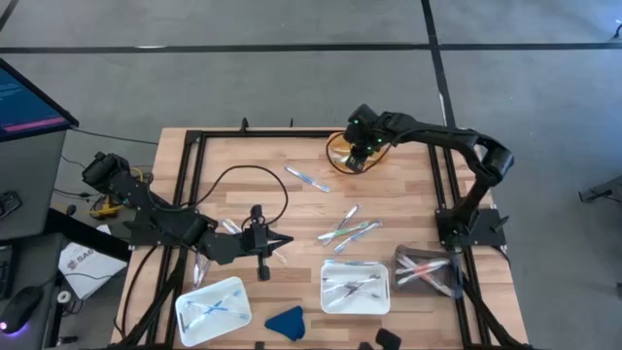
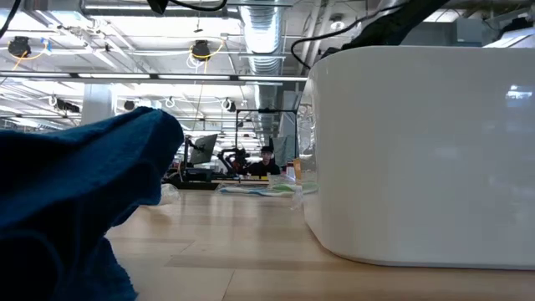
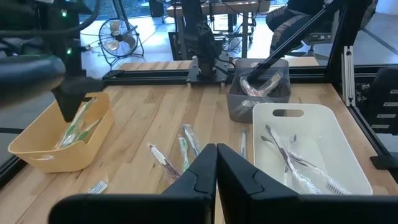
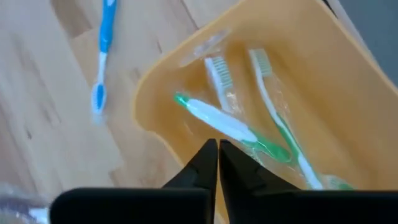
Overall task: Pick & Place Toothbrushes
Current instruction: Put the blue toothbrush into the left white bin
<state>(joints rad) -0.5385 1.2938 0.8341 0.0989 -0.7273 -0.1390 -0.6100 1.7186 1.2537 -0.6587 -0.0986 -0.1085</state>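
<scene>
Toothbrushes: spread over table and bins. Loose cluster [image 1: 348,228] mid-table, approx 4 (hedge: overlapping, count unsure); one blue-handled brush [image 1: 307,180] alone nearer yellow bin [image 1: 335,156]. No brand text legible on any brush or bin; a white label on the floor at the table's left shows dark lettering, too small to read.

R gripper [image 4: 217,149] over the yellow bin at the far edge, fingers pressed together, nothing held. R wrist view shows 3 green/white brushes [image 4: 236,127] inside, in clear wrap; the high view hides these under the arm.

L gripper [image 1: 277,243] raised over the table's left-centre, jaws closed, empty. L wrist view shows grey bin [image 3: 258,93] w/ brushes and white tray [image 3: 311,149] w/ several brushes.

Second white tray [image 1: 209,309] front-left, 2 brushes or so. Blue cloth [image 1: 285,323] at the front edge; it and the white tray's wall fill the low view. Black cable [image 1: 243,180] loops from the arms, above the table.
</scene>
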